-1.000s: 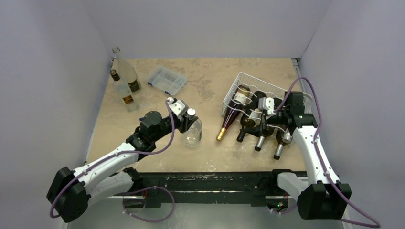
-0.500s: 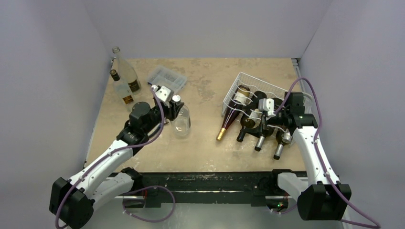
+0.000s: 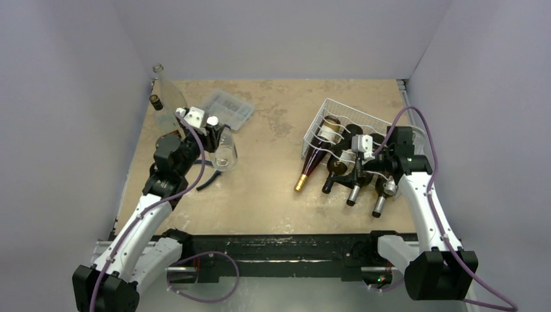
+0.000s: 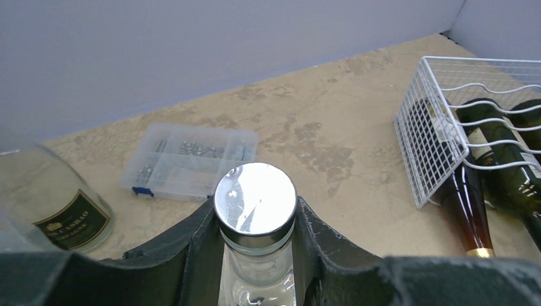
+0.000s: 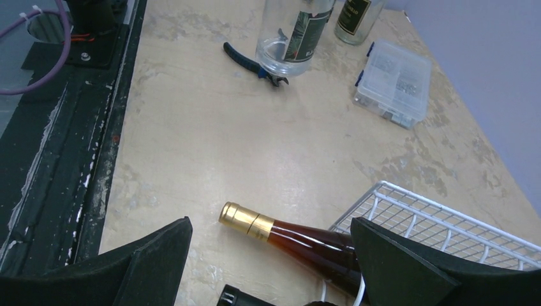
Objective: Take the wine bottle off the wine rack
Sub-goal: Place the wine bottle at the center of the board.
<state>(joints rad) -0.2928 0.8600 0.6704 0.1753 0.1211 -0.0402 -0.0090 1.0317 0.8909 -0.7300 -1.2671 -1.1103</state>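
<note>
The left gripper (image 3: pixel 213 132) is working near the bench's far-left corner, and it is clamping both fingers (image 4: pixel 191 245) around the neck of a clear bottle (image 3: pixel 225 153), just under its silver cap (image 4: pixel 255 196). Whether the base is touching the bench is hard to call. That bottle is sitting well apart from the wine rack (image 3: pixel 338 107), just beside the clear compartment box (image 3: pixel 227 107) and two labelled bottles (image 3: pixel 164 88) tucked in the corner. Dark pliers (image 5: pixel 252 64) are lying right by its base.

Over by the right edge, the rack is tilting with several bottles lying in its cradles, necks pointing at the near edge. An amber bottle (image 3: pixel 310 166) with a gold cap is poking out on the rack's left side, its cap end reaching the bench. The right gripper (image 3: pixel 358 170) is hanging over the rack's near side with its jaws spread wide, gripping nothing, the amber neck showing between them in the wrist view.
</note>
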